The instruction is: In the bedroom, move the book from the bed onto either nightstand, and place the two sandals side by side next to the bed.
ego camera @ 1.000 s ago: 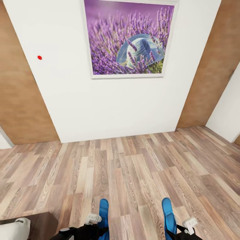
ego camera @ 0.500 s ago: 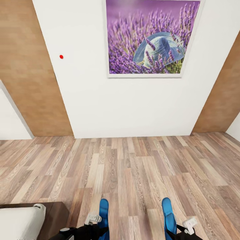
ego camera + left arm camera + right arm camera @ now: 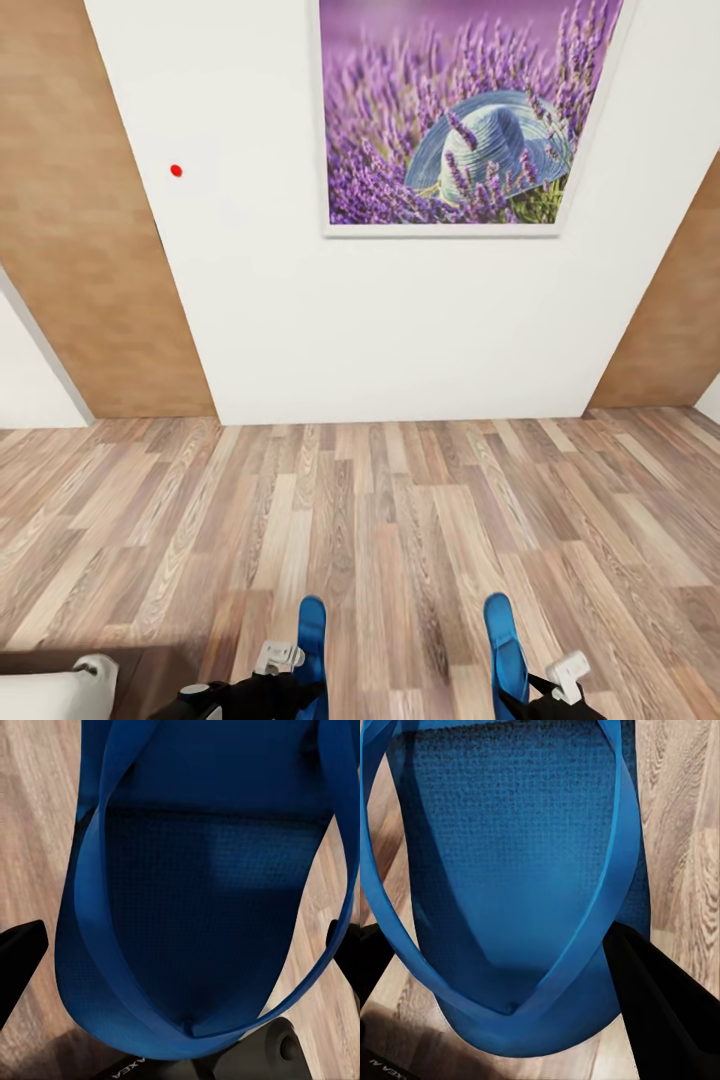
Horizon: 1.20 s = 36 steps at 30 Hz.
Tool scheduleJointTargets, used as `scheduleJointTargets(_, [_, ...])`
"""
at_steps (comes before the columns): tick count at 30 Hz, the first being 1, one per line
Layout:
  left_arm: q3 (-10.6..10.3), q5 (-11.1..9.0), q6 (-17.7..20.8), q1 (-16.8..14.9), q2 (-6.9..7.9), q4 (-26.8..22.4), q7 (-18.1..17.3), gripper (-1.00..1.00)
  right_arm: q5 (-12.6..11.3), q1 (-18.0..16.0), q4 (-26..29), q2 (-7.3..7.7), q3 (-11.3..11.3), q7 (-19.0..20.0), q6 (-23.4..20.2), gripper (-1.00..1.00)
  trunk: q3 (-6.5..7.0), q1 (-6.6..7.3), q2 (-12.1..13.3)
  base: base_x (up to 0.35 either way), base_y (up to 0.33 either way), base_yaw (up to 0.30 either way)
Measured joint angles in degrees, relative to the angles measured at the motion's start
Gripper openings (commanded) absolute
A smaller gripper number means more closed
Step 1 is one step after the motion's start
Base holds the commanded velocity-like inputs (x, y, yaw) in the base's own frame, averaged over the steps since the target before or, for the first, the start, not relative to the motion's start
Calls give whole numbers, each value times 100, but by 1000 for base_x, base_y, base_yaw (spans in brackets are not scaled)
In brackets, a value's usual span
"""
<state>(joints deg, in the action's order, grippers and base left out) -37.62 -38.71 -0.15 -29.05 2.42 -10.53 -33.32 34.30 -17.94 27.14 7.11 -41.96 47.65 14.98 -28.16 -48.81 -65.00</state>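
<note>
Open wood-plank floor (image 3: 400, 520) runs ahead to the white wall (image 3: 400, 320); nothing stands on it. The wall closes the far side, with a framed lavender picture (image 3: 465, 115) hung flat and brown panels (image 3: 90, 250) to either side. At the lower left, the bed (image 3: 60, 685) corner juts in, near the left arm. Each gripper's span is taken up: left sandal (image 3: 202, 892) between the left fingers, right sandal (image 3: 510, 870) between the right fingers.

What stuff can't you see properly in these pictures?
- Bed: just a corner, cut off by the head view's bottom edge.
- Lavender picture: top cut off, head view.
- Left sandal, right sandal: heel ends run past the wrist views' edges.
- Left claw: the sandal hides its grip.
</note>
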Motion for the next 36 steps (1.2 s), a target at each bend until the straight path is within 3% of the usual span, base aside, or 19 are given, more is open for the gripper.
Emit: scheduleJointTargets(36, [-4,1,0,0,-44,0,5,-100,10,-1,-421,-30,29,-5,12,-100,0,0,0,329,0,1])
